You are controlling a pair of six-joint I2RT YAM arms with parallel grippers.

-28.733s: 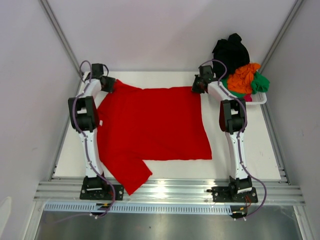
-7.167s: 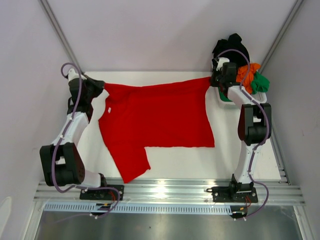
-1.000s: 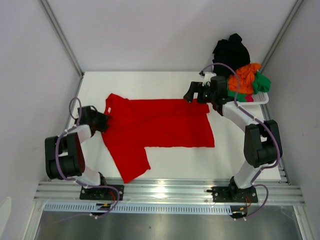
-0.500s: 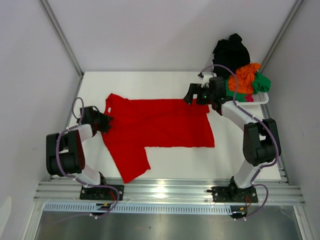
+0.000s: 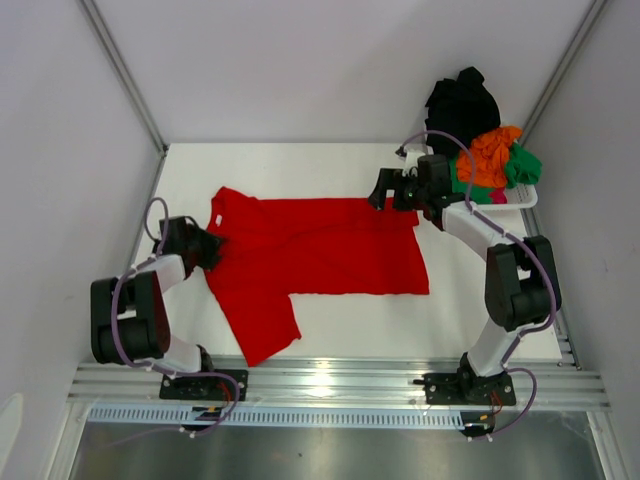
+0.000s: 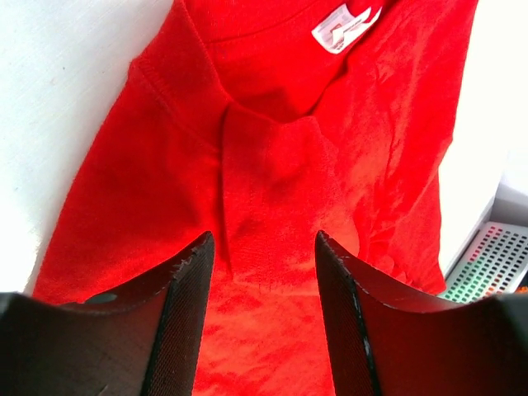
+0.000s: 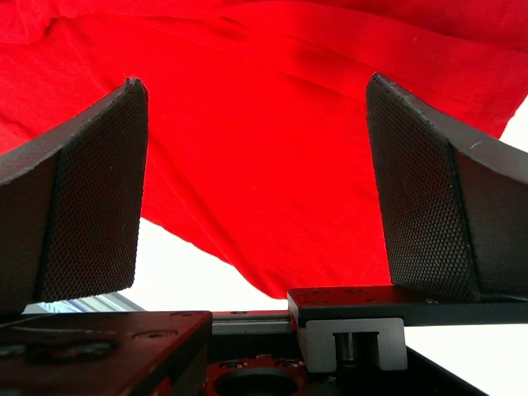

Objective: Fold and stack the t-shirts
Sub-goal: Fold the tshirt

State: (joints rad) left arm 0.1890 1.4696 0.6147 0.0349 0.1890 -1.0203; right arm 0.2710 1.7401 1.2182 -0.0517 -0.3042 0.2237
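Left gripper sits low at the left edge of the red t-shirt, fingers spread and nothing pinched; its wrist view shows cloth lying flat between them, with the collar and its white label just beyond. The right gripper hangs at the far right corner of the same shirt, jaws wide apart, with only red fabric beneath them. The shirt lies spread across the middle of the table, one sleeve trailing toward the near edge. The black shirt, orange shirt and green shirt are heaped at the white basket in the far right corner.

The cloth looks thin, light and limp; it probably will not hold a shape, and it should drape and drag along the table if lifted by one point. It looks neither fragile nor slippery against the meshed pads; the likelier trouble is pinching a single layer and leaving the rest behind. A seam, hem or shoulder edge seems the best place to hold, both arms taking matching corners so the fold falls straight.
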